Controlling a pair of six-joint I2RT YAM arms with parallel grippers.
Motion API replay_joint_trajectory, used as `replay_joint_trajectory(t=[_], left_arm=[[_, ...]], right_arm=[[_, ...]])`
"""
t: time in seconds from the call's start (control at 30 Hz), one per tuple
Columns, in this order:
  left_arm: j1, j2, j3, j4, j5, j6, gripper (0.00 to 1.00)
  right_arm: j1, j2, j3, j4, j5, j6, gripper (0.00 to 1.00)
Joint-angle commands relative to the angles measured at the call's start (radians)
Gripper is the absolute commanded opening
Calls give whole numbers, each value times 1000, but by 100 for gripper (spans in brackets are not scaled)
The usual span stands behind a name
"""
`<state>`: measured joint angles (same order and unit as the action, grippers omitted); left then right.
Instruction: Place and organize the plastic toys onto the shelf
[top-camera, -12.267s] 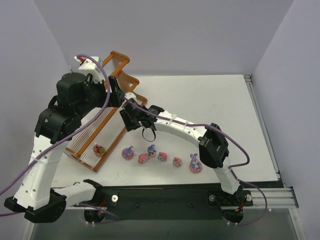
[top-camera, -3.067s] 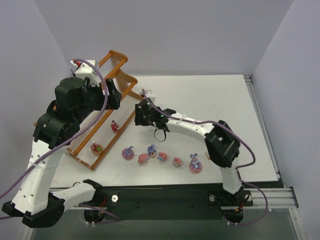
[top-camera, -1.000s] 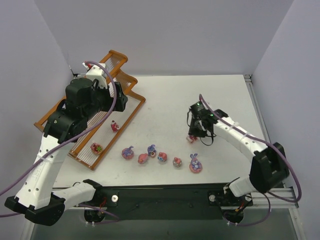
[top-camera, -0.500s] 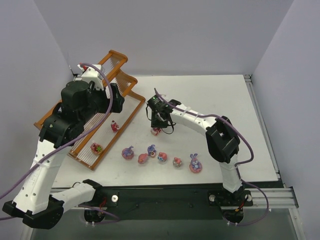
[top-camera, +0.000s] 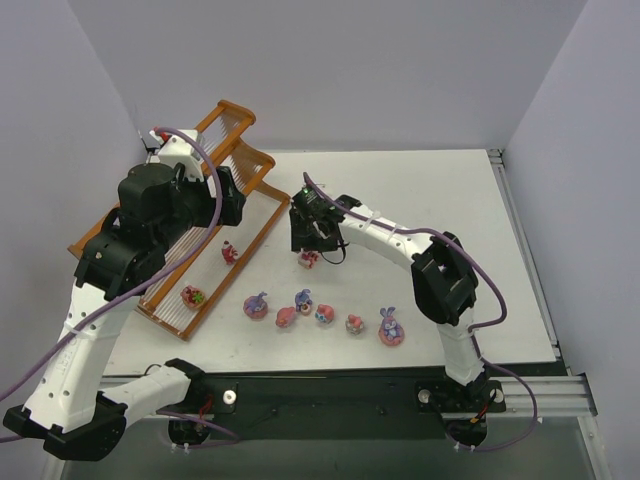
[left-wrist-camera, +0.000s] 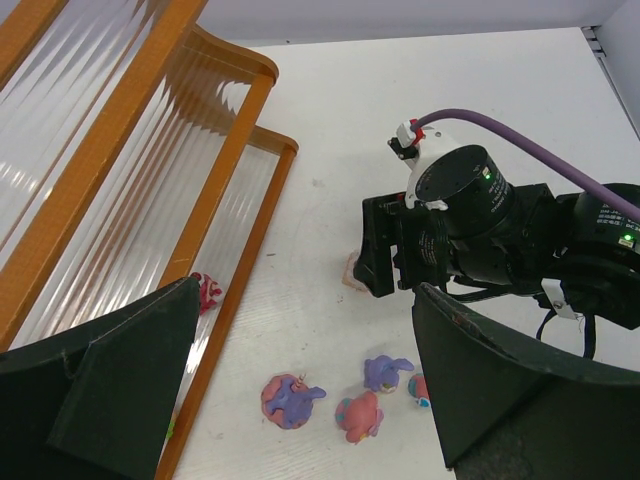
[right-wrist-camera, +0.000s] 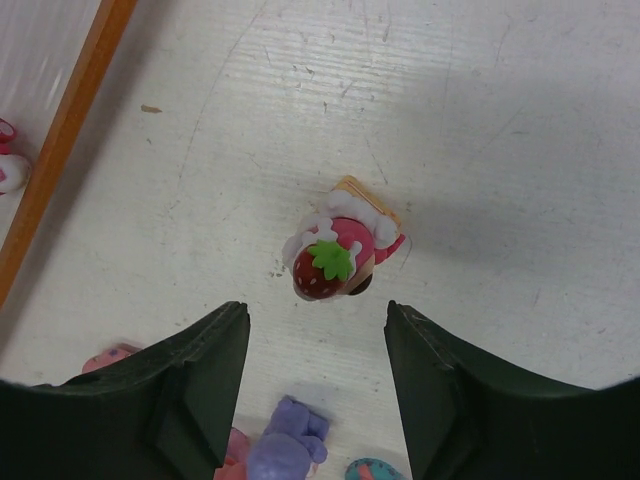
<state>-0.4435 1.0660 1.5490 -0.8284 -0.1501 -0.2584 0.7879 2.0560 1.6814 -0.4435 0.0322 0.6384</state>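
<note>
My right tool (right-wrist-camera: 315, 315) has just spread and let go of the strawberry toy (right-wrist-camera: 335, 255), which now lies free on the surface (right-wrist-camera: 480, 120) just ahead of its tips, short of the shelf (right-wrist-camera: 70, 130), so I judge it still needs lifting onto a tier.

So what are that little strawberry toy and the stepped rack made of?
The strawberry toy looks like moulded plastic: smooth, evenly coloured red, pink and green parts with a slight sheen. The rack seems to have a wooden frame, orange-brown and smooth, though painted plastic cannot be ruled out; its tiers are thin pale rods, translucent-looking, probably plastic.
</note>
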Motion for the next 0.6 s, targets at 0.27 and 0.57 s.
replay_joint_trajectory(t=[0.27,0.57], left_arm=[[3,-6,6,5,-23,-4,97],[3,12,33,-11,-22,-4,97]], right_arm=[[10,-102,-69,90,-34,-205,58],[-36,-172,-272,324,-241,-686,50]])
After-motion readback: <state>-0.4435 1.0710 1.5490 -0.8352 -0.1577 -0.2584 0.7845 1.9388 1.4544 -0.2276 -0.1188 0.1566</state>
